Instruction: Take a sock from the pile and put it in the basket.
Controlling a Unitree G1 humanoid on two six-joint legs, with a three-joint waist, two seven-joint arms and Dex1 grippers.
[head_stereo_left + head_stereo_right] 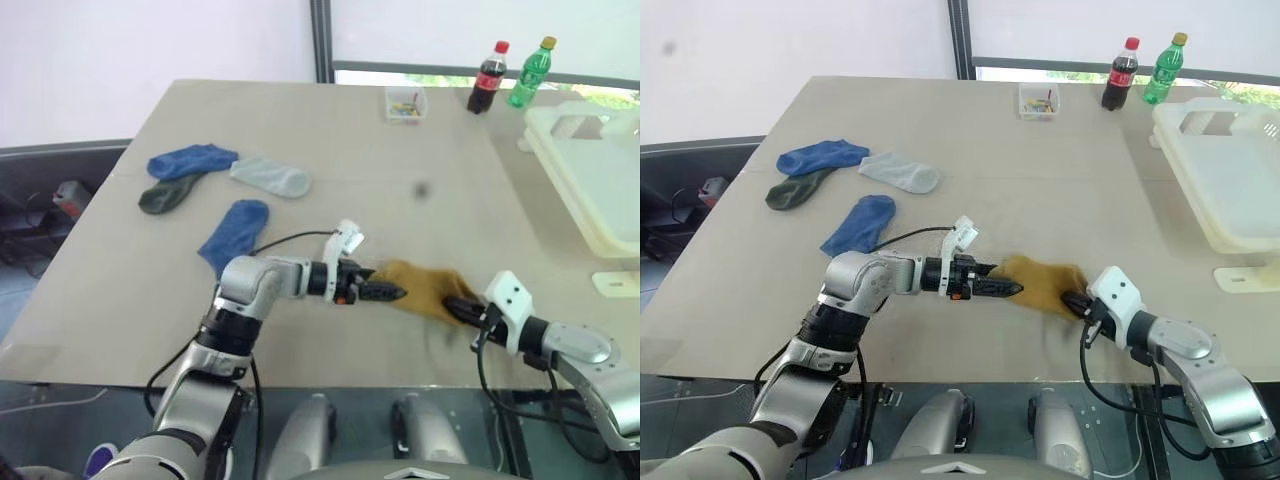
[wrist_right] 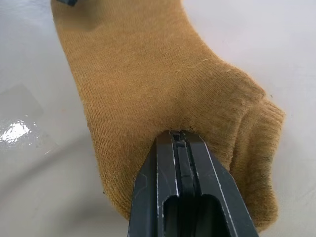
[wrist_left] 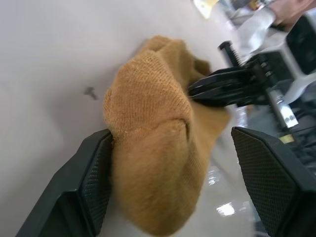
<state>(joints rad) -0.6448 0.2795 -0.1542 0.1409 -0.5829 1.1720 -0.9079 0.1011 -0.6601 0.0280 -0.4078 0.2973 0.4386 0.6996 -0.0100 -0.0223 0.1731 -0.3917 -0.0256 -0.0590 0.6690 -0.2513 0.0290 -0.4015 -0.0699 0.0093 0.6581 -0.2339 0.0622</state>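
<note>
Our right gripper [image 1: 462, 307] has its jaws pinched on the mustard sock [image 1: 425, 288] near the surface's [image 1: 330, 150] front edge. Our left gripper [image 3: 182, 163] stands with jaws wide, straddling the sock's other end. If they clamp down too, lifting toward the basket [image 1: 590, 180] at the right edge could stretch or tug the sock loose.

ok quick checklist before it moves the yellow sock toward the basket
1. Right gripper shut on the yellow sock: ok.
2. Left gripper free of the sock: not ok, its fingers are open around one end.
3. Sock off the table: cannot tell.
4. Basket within view on the right: ok.
5. Other socks apart from the yellow one: ok.
</note>
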